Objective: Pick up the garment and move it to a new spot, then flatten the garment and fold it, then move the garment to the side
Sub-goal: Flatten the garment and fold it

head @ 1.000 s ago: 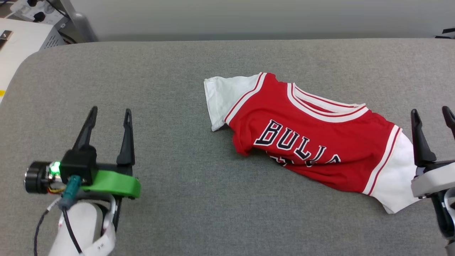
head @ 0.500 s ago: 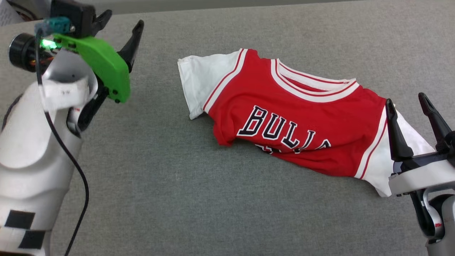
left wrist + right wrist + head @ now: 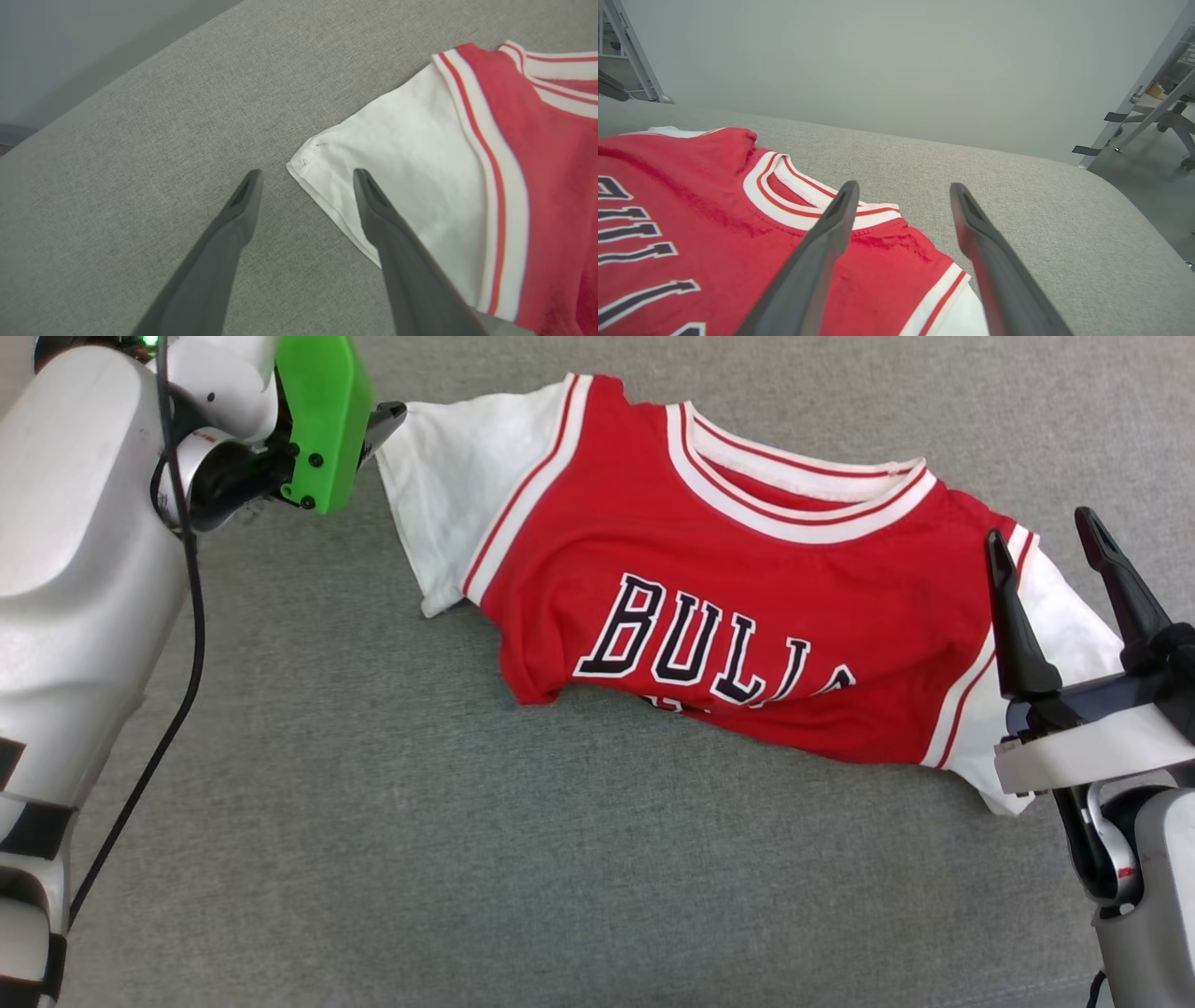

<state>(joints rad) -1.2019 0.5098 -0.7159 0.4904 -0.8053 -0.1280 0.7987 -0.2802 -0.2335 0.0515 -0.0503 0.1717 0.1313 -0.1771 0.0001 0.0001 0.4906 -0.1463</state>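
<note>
The garment (image 3: 747, 569) lies front-up on the grey padded surface (image 3: 373, 821), and the black, white-edged lettering (image 3: 709, 653) on its chest reads "BULL". A further letter is cut off where the lower body is tucked under, and nothing below that fold can be read. Its long axis runs sleeve to sleeve, slanting from far left to near right, with the striped collar (image 3: 794, 495) toward the far edge and the lettering upright from the robot's side. The left gripper (image 3: 306, 173) sits at the far-left white sleeve (image 3: 411, 154), its fingers spread. One is over the cloth, the other over the bare grey, and the sleeve's corner lies between them. Whether they touch, I cannot tell. The right gripper (image 3: 1043, 527) is likewise spread and empty, above the right shoulder.
</note>
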